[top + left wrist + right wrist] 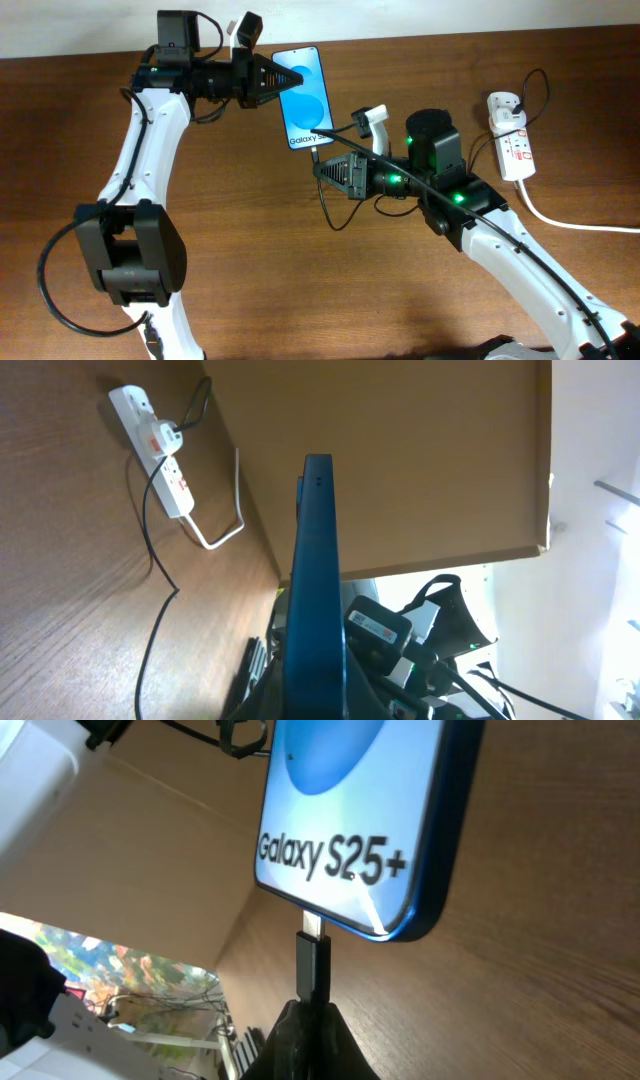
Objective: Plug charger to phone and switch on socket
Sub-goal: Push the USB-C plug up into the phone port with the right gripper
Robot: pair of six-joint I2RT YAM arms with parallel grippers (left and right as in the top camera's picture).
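The phone shows a blue screen with "Galaxy" text and is held up above the wooden table at the back centre. My left gripper is shut on its left long edge; in the left wrist view the phone stands edge-on between the jaws of the left gripper. My right gripper is shut on the charger plug, just below the phone. The plug's metal tip meets the port in the phone's bottom edge. The white socket lies far right, with the charger's adapter plugged in.
A thick white cord runs from the socket toward the right edge. The charger's thin black cable trails across the table between the socket and the right arm. A pale wall borders the table's far side.
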